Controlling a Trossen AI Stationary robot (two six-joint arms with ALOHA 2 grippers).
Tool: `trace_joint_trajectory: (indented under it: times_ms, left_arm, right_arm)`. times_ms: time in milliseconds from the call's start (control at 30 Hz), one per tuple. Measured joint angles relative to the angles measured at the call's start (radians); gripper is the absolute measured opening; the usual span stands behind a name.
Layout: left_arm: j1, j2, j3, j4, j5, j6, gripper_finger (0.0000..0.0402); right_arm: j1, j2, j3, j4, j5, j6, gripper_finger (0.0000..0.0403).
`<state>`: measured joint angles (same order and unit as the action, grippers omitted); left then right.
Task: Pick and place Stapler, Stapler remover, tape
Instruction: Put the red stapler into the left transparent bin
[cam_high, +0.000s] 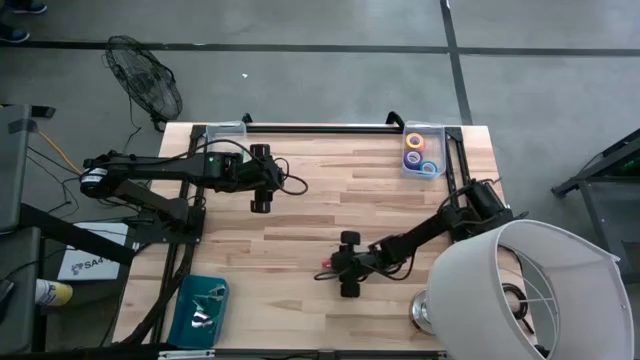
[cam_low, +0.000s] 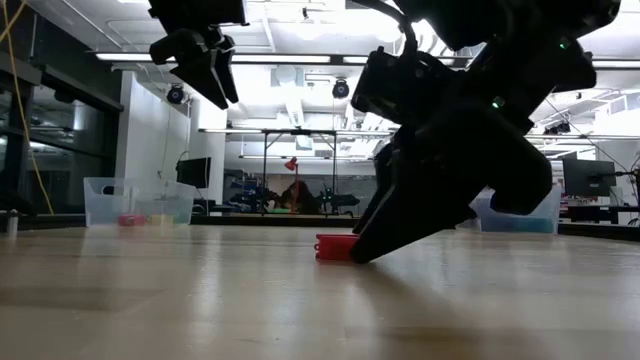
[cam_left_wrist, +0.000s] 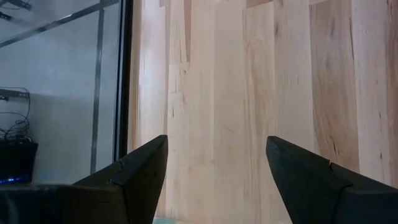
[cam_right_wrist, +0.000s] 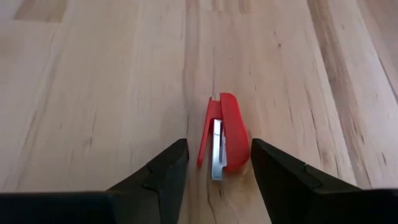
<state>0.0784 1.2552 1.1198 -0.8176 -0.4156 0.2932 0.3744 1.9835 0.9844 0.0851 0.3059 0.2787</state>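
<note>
A small red stapler (cam_right_wrist: 224, 134) lies on its side on the wooden table, metal underside showing; it also shows in the high view (cam_high: 327, 264) and the low view (cam_low: 335, 247). My right gripper (cam_right_wrist: 219, 144) is open and low at the table near the middle, a finger on each side of the stapler. Its fingertips reach the tabletop in the low view (cam_low: 360, 250). My left gripper (cam_left_wrist: 216, 140) hangs open in the air over the table's far-left part (cam_high: 260, 195), above bare wood. Tape rolls (cam_high: 420, 150) lie in a clear bin at the far-right corner. My right gripper comes slanting down from the table's right, its fingers lying along the stapler's long sides. One finger (cam_right_wrist: 273, 168) stands right at the stapler's red side (cam_right_wrist: 245, 152), and I cannot tell whether it touches. The other finger is apart from it. The stapler lies flat on the table.
A second clear bin (cam_high: 225, 130) stands at the far-left corner. A teal tray (cam_high: 185, 320) with metal pieces sits at the near-left corner. A white lampshade (cam_high: 520, 290) covers the near-right corner. Bare wood lies between the arms.
</note>
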Motion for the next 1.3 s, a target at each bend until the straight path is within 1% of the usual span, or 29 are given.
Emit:
trace_joint_trajectory:
  times_ms: [133, 467, 567, 800, 900, 1300]
  left_arm:
    - [0.000, 0.000, 0.000, -0.001, 0.000, -0.001, 0.0269]
    - [0.000, 0.000, 0.000, -0.001, 0.000, -0.002, 0.0269]
    - [0.000, 0.000, 0.000, -0.001, 0.000, -0.002, 0.0269]
    - [0.000, 0.000, 0.000, -0.001, 0.000, -0.002, 0.0269]
    - [0.000, 0.000, 0.000, -0.001, 0.000, -0.002, 0.0269]
    - [0.000, 0.000, 0.000, -0.001, 0.000, -0.002, 0.0269]
  right_arm:
    - [-0.009, 0.000, 0.000, 0.005, -0.023, -0.057, 0.0170]
    - [-0.015, 0.000, 0.000, 0.003, -0.032, -0.011, 0.0167]
    - [-0.015, 0.000, 0.001, 0.003, -0.033, -0.010, 0.0154]
    - [-0.014, 0.000, 0.001, 0.005, -0.039, -0.010, 0.0101]
    - [-0.014, 0.000, 0.001, 0.005, -0.039, -0.010, 0.0085]
    - [-0.014, -0.006, 0.000, 0.032, -0.027, -0.007, 0.0079]
